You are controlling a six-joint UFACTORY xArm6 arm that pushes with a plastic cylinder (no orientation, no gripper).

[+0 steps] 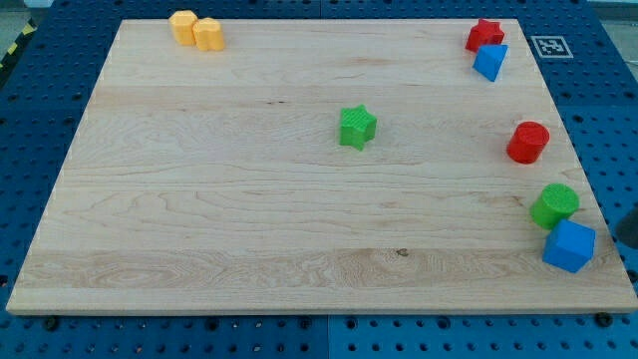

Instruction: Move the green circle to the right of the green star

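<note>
The green circle (554,206) lies near the board's right edge, low in the view. The green star (357,128) lies near the middle of the board, well to the left of the circle and higher up. A dark shape at the view's right edge looks like my rod. My tip (620,237) sits just off the board, right of the green circle and of the blue cube (569,246). The tip touches neither block. The blue cube sits just below the green circle, almost against it.
A red circle (527,143) lies above the green circle. A red star (484,35) and a blue block (489,62) sit at the top right corner. Two yellow blocks (183,26) (208,35) sit at the top left. The wooden board (249,219) rests on a blue pegboard.
</note>
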